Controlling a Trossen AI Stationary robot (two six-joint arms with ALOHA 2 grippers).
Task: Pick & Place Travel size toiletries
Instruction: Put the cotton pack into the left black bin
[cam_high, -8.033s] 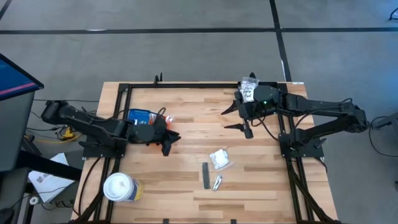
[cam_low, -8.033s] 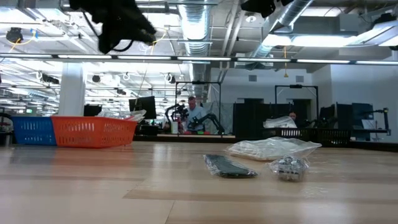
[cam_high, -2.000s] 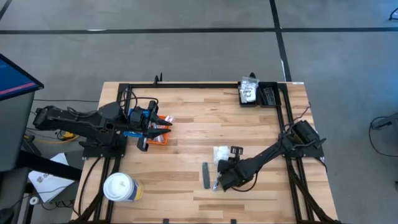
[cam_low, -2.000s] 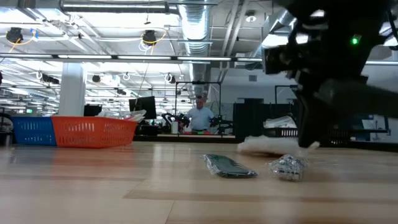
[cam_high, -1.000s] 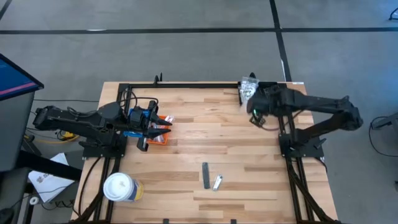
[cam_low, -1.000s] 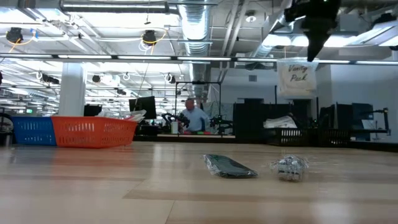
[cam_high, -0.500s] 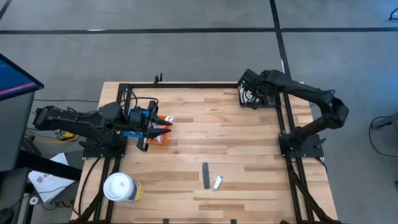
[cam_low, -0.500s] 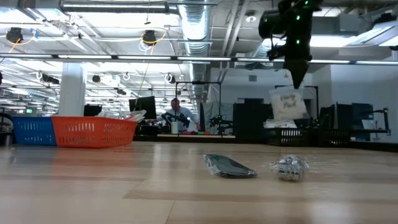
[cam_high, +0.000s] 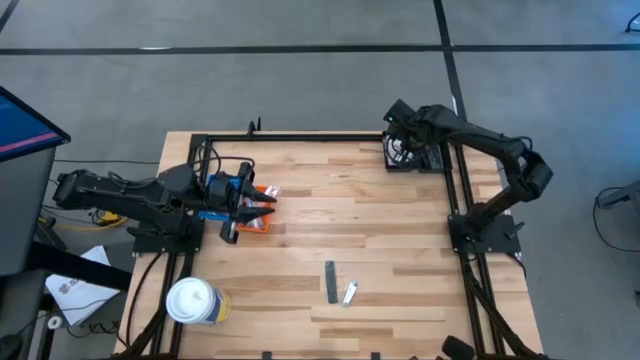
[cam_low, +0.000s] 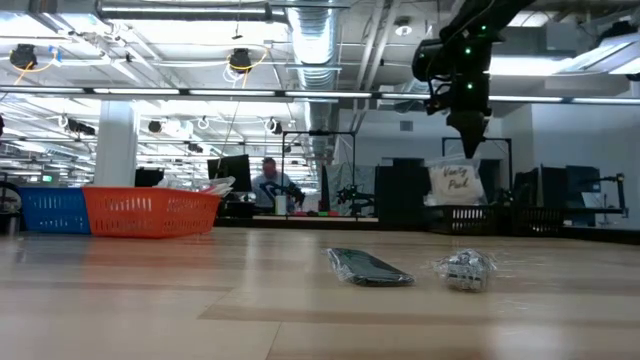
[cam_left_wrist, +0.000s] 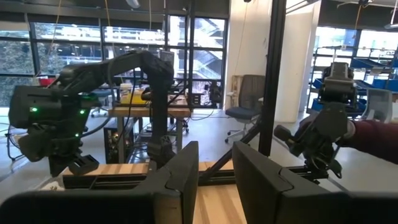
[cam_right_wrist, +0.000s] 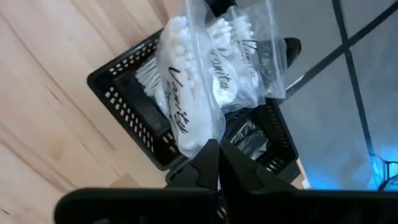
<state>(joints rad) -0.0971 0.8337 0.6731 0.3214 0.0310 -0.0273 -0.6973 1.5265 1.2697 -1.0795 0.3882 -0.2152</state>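
My right gripper (cam_high: 404, 146) is at the table's far right corner, above a black basket (cam_right_wrist: 122, 107), shut on a clear packet of white contents (cam_low: 456, 180). A second such packet (cam_right_wrist: 244, 70) lies in the basket. On the bare wood near the front lie a flat dark grey stick (cam_high: 331, 281) and a small crinkly packet (cam_high: 349, 293); in the low view these are the stick (cam_low: 368, 267) and the packet (cam_low: 463, 268). My left gripper (cam_high: 246, 206) waits open at the left, over the blue and orange trays (cam_low: 120, 211), with nothing between its fingers (cam_left_wrist: 180, 177). My right gripper pinches the packet's top edge (cam_right_wrist: 204, 138) between its two fingers, which point down from above. The packet hangs upright below the fingers over the basket. Whether its lower end touches the basket or the packet inside, I cannot tell.
A big white lidded cup (cam_high: 192, 301) stands at the near left corner. A black frame rail (cam_high: 320, 137) runs along the far edge and down both sides. The middle of the tabletop (cam_high: 340, 220) is bare wood. A person (cam_low: 268, 185) sits in the room behind.
My right gripper has carried the packet toward the far right corner and come down, so the packet now hangs lower, right over the black basket. It stays shut on the packet. The stick and small packet on the table have not moved.
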